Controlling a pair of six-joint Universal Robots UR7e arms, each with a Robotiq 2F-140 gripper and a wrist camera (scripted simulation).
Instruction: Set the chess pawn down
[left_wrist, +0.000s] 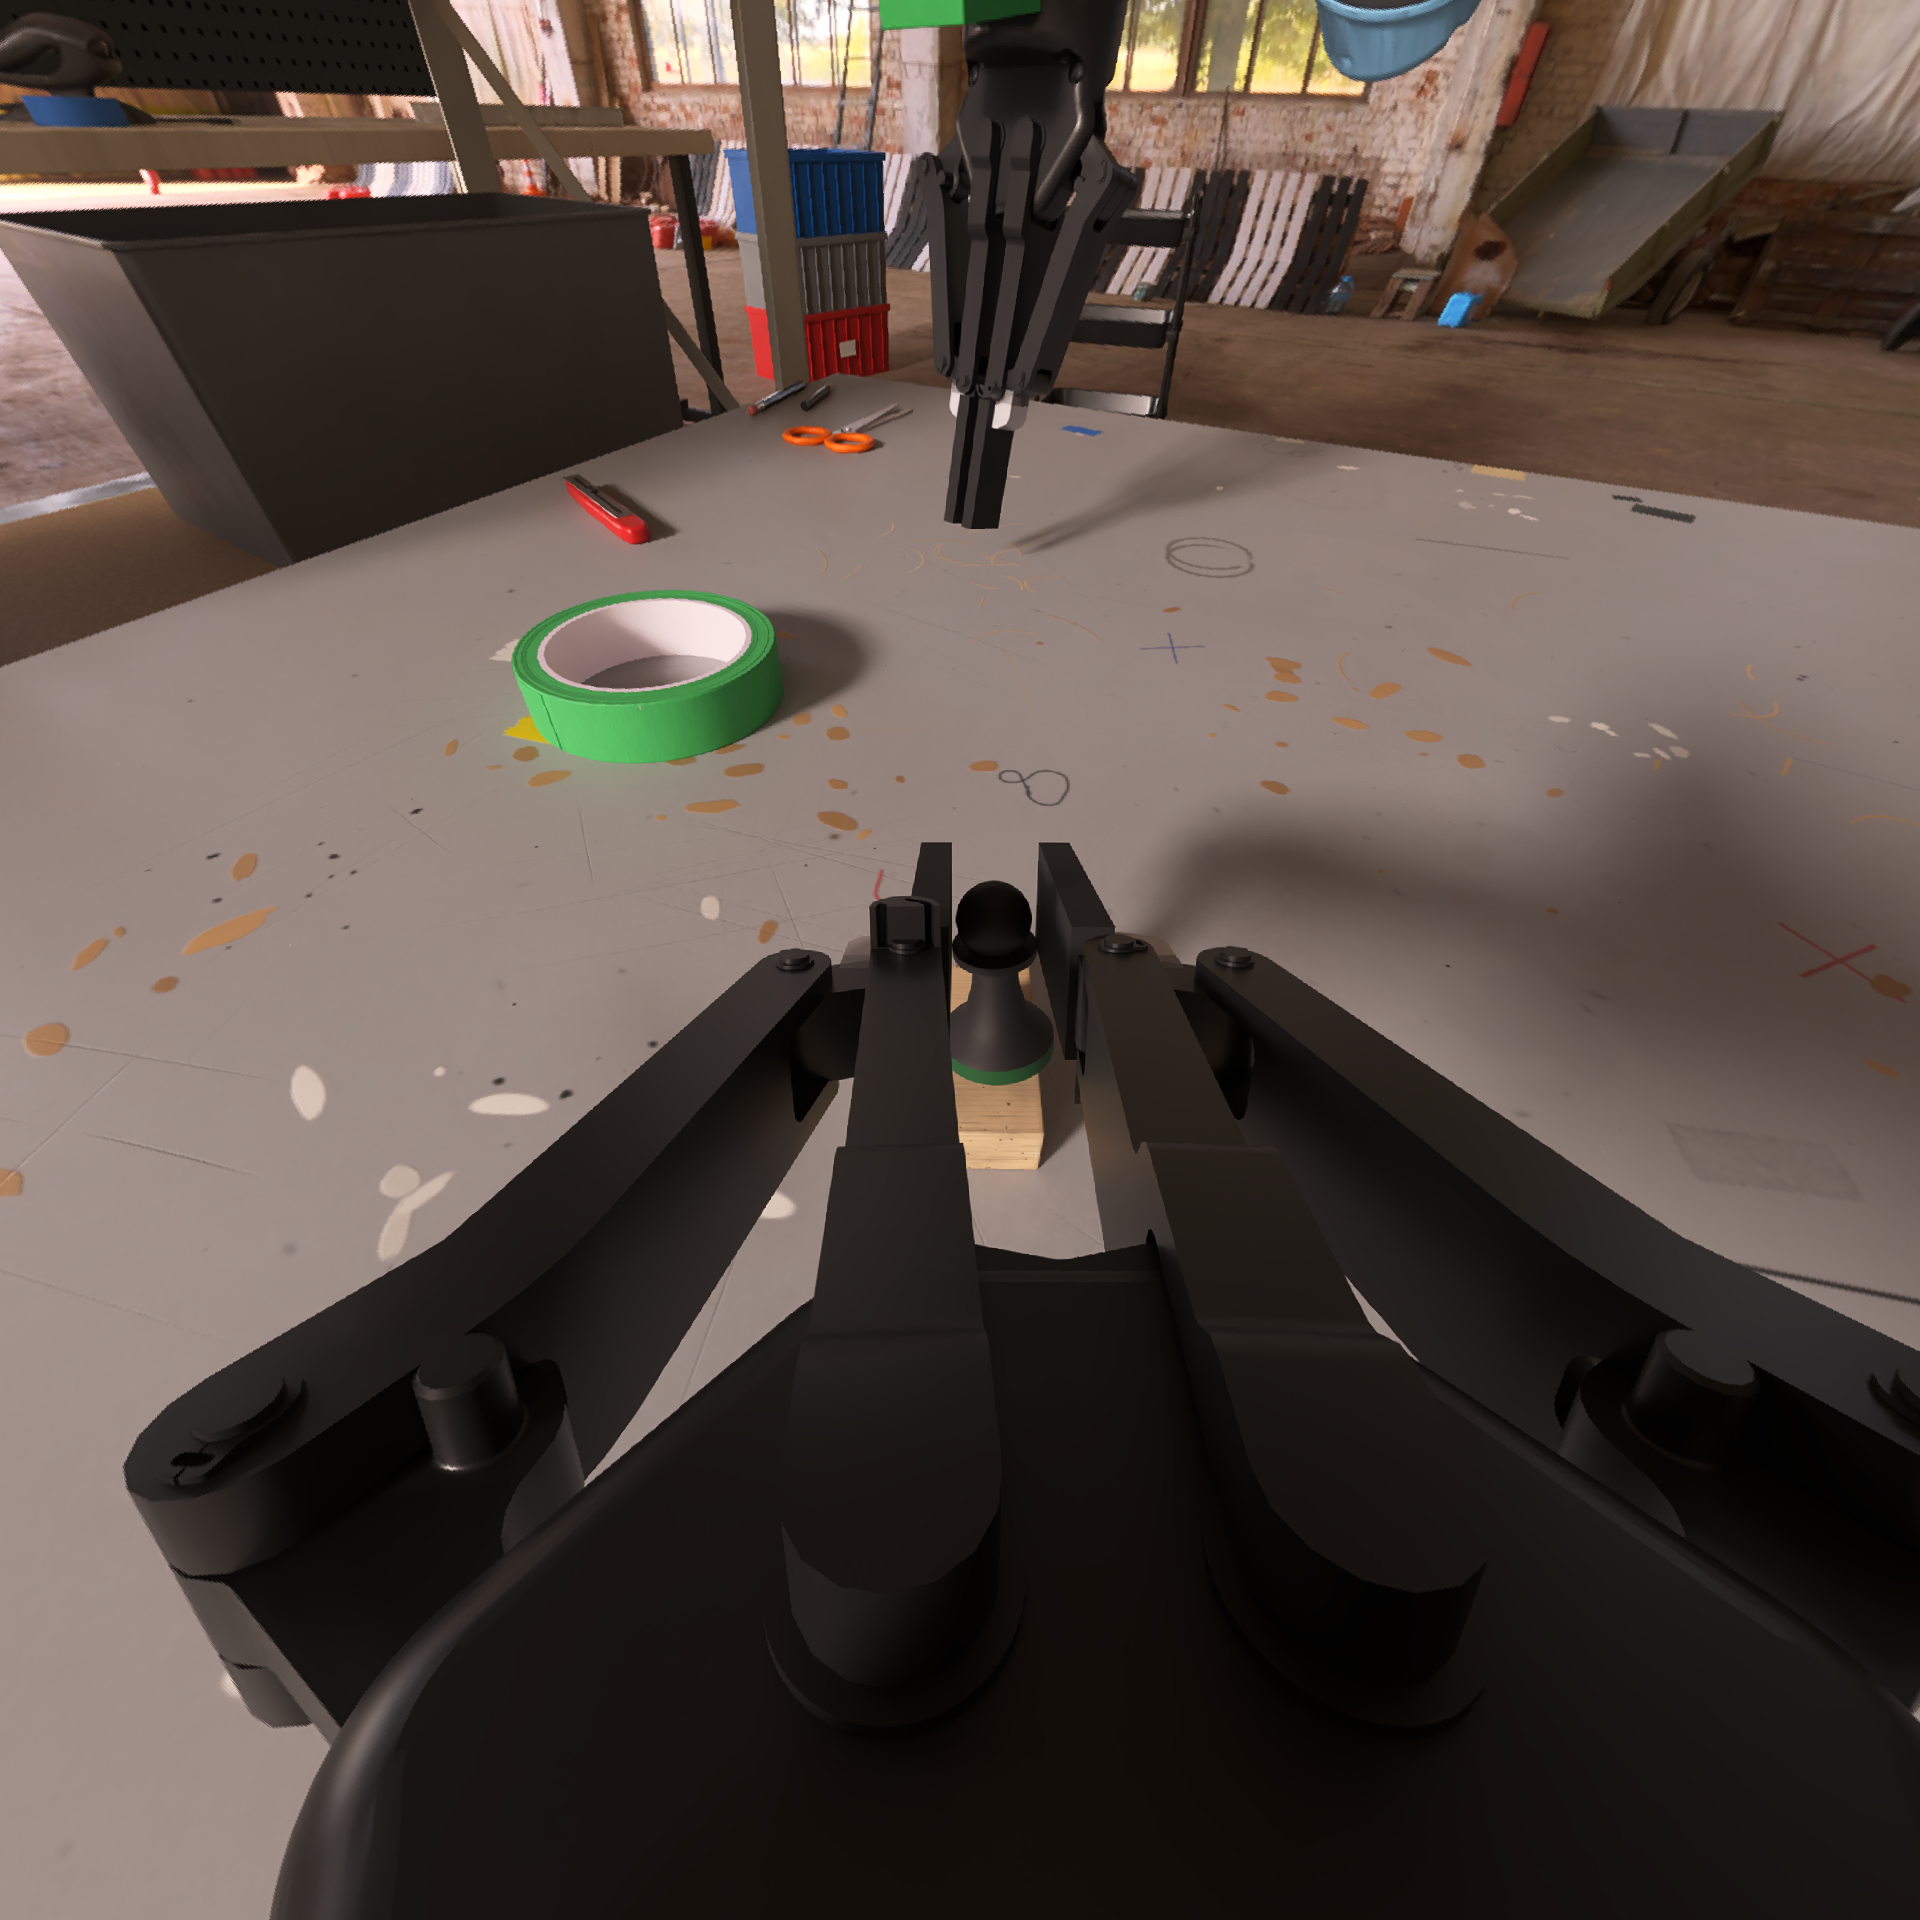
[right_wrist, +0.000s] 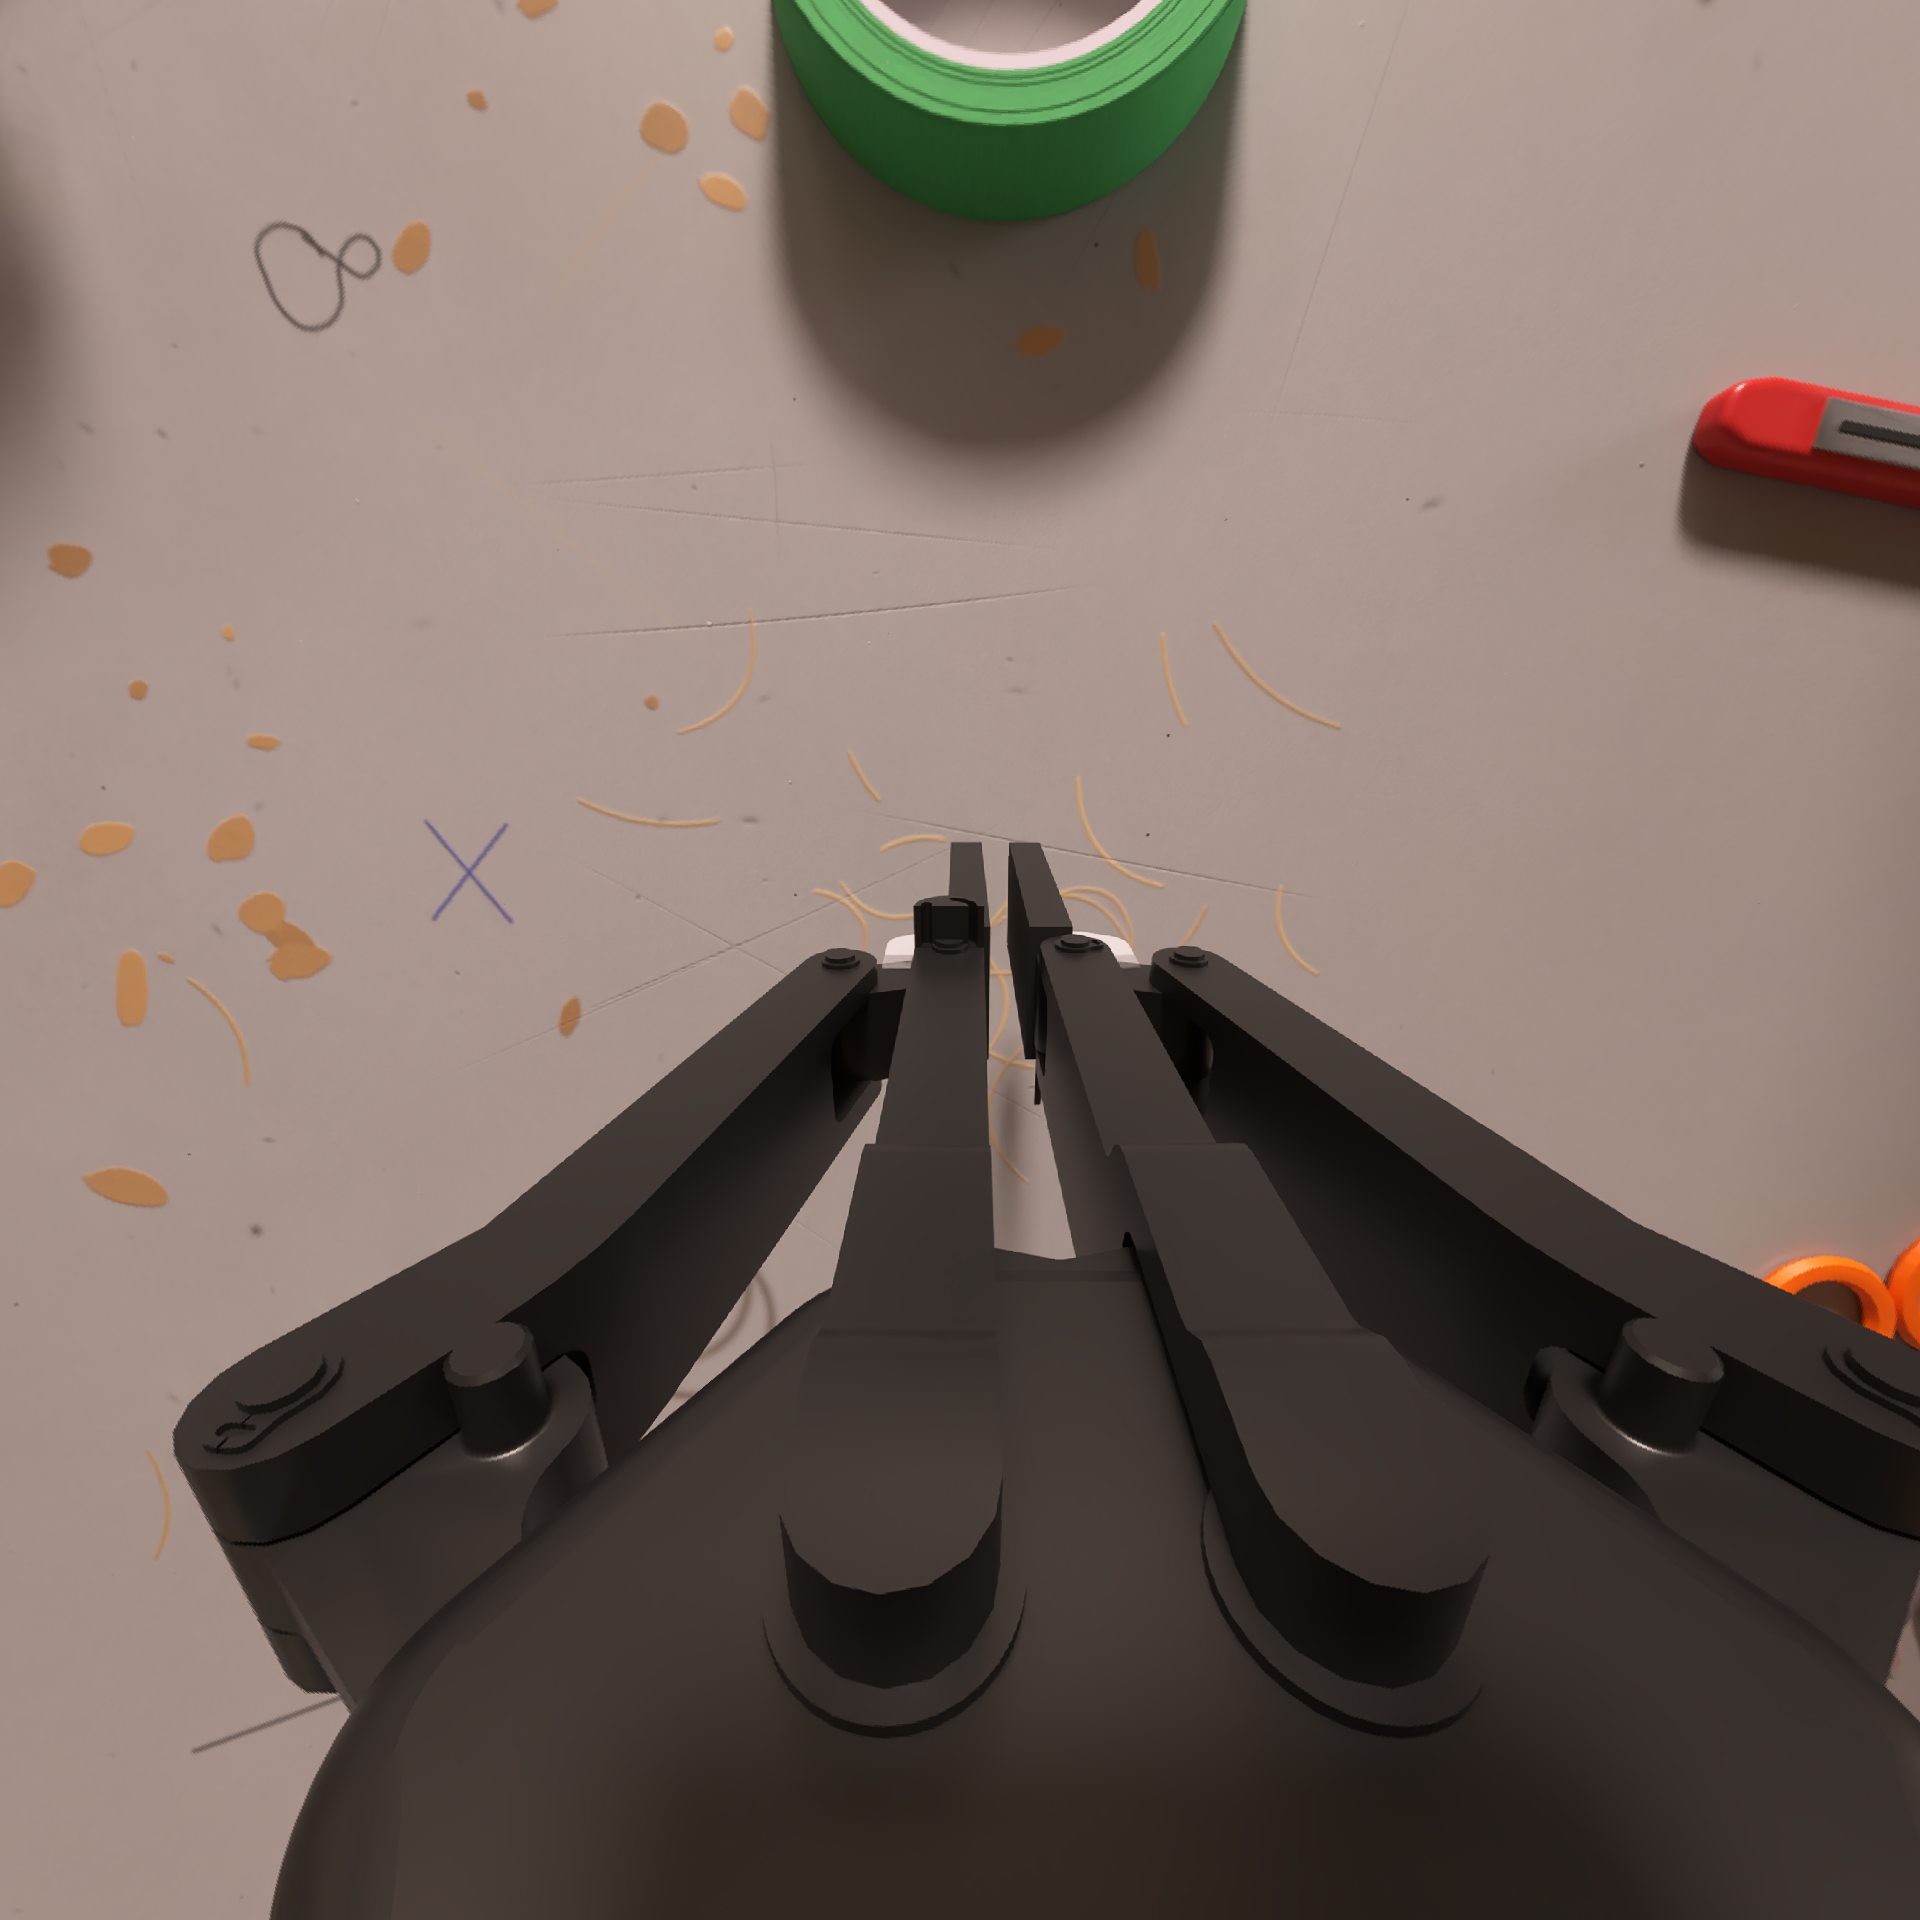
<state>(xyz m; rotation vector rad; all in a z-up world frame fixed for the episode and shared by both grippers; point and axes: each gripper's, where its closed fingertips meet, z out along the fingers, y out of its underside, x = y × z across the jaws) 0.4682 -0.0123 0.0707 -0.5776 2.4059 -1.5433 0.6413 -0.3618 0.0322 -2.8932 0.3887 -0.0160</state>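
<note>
A grey, paint-flecked desk stood in a brick workshop, with a dark bin at far left, then a red box cutter and a green tape roll. At centre, the left end effector sat narrowed around a black chess pawn standing upright on a small wooden block; whether its fingers touched the pawn was unclear. Beyond, the right end effector hung nearly closed and empty above the desk.

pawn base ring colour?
Green, on the black chess pawn between the left gripper fingers; left wrist view.

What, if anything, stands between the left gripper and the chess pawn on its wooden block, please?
Nothing visible does. The chess pawn stands upright on the wooden block, already between the left gripper's fingers; whether they press it is unclear. The green tape roll lies well aside.
</note>
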